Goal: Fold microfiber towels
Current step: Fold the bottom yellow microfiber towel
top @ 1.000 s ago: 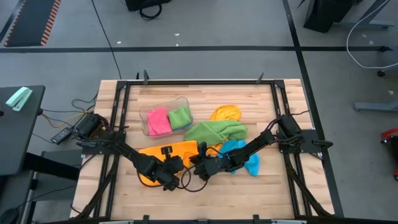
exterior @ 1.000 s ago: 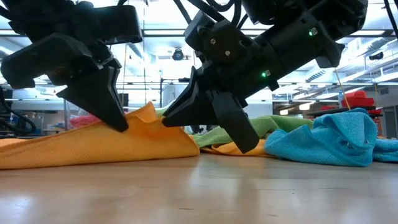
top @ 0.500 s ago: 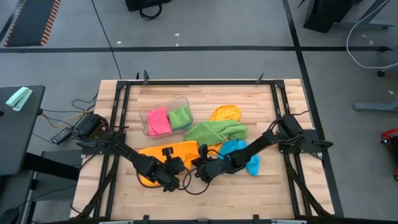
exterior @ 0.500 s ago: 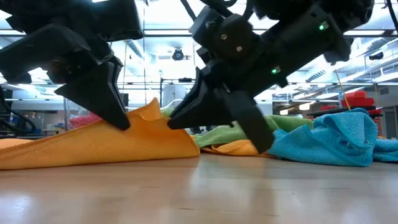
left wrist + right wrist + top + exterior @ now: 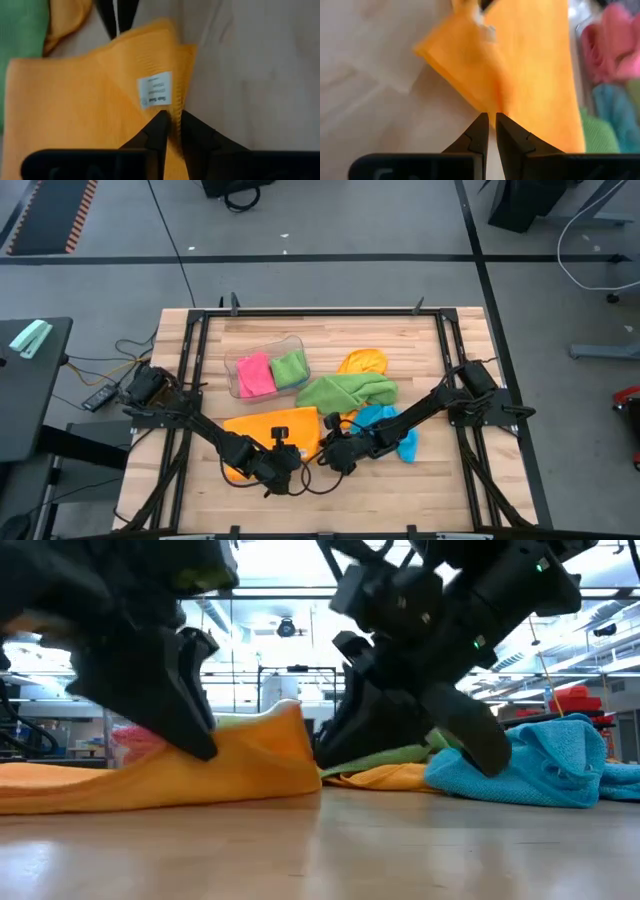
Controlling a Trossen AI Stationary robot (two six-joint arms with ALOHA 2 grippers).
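An orange microfiber towel (image 5: 268, 432) lies folded on the table's near middle, its raised fold (image 5: 285, 730) standing up. My left gripper (image 5: 171, 120) is part open around its edge beside the white label (image 5: 155, 90). My right gripper (image 5: 490, 120) is shut, with its tips right at the same towel's edge (image 5: 485, 102). A green towel (image 5: 345, 390), a blue towel (image 5: 392, 430) and a second orange towel (image 5: 362, 362) lie bunched to the right. More towels lie folded in the tub. My left gripper has the orange towel's doubled edge (image 5: 175, 107) between its two fingers, just below the label. The fingers slant down onto it from the near left. The towel lies on the table, with only the fold by the fingers raised. My right gripper's tips stand at the towel's edge; I cannot tell whether they touch it.
A clear plastic tub (image 5: 236, 380) at the far left holds a pink towel (image 5: 254, 374) and a green towel (image 5: 290, 368). Black frame rails (image 5: 190, 380) run along the table's sides. Bare wood (image 5: 400, 500) lies along the near edge.
My left gripper has gone a little toward the table's right edge with the towel's edge, and the raised fold now stands higher and farther right. My right gripper has drawn back toward the right edge and tipped flatter.
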